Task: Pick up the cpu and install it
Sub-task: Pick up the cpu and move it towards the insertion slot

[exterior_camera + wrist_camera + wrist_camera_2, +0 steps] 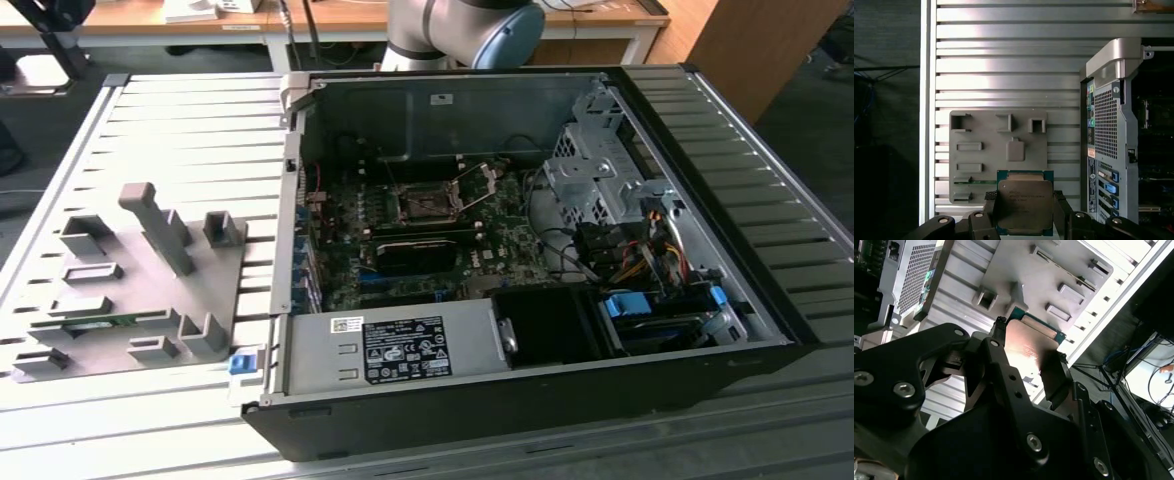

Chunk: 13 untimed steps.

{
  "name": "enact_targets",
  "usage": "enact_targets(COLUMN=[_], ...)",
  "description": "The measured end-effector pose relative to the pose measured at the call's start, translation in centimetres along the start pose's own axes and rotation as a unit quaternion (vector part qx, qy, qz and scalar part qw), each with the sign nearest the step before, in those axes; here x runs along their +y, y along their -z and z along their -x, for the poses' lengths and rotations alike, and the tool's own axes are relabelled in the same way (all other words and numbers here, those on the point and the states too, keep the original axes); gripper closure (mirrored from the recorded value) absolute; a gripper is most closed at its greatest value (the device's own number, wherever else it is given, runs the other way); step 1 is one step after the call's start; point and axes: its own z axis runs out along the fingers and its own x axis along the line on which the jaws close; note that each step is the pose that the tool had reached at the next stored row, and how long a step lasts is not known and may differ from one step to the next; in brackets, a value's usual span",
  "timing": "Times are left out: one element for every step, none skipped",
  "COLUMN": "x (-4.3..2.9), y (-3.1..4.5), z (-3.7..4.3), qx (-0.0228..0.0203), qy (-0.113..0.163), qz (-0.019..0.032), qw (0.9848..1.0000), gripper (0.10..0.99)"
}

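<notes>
Gripper (1025,214) clamped on cpu (1025,200), fingers on two opposite edges
Light, stiff, slick metal top, probably delicate underneath; edge hold suits it, grey tray (979,135) beyond

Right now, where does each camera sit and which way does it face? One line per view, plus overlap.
Exterior view: off the arm, high, looking down into the open computer case, grey tray on the exterior view's left; an arm joint shows behind the case.
First wrist view: on the arm, looking straight down on the tray; gripper clamps the cpu in the foreground.
Second wrist view: behind the gripper, looking obliquely along its fingers past the cpu to the tray.
Shared: all three show tray and case.
</notes>
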Motion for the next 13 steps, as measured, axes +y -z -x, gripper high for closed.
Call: enact_targets(x=[0.0, 0.01, 0.01, 0.01, 0.01, 0.02, 0.02, 0.02, 0.03, 0.04, 0.05, 0.07, 0.1], y=[-0.02, -0.04, -0.05, -0.05, -0.06, -0.07, -0.08, -0.07, -0.08, -0.1, -0.13, -0.21, -0.31], z=[0.2, 0.35, 0.42, 0.5, 0.61, 0.75, 0.96, 1.17, 1.34, 1.52, 1.76, 1.96, 2.26], qx=[0.0, 0.0, 0.0, 0.0, 0.0, 0.0, -0.0001, 0.0, 0.0, 0.0, 0.0, 0.0, 0.0], qy=[0.0, 0.0, 0.0, 0.0, 0.0, 0.0, 0.0, 0.0, 0.0, 0.0, 0.0, 0.0, 0.0], qz=[0.0, 0.0, 0.0, 0.0, 0.0, 0.0, 0.0, 0.0, 0.0, 0.0, 0.0, 0.0, 0.0], qw=[1.0, 1.0, 1.0, 1.0, 1.0, 1.0, 1.0, 1.0, 1.0, 1.0, 1.0, 1.0, 1.0], gripper=[0.553, 0.553, 0.553, 0.553, 0.553, 0.553, 0.553, 0.553, 0.553, 0.553, 0.553, 0.553, 0.553])
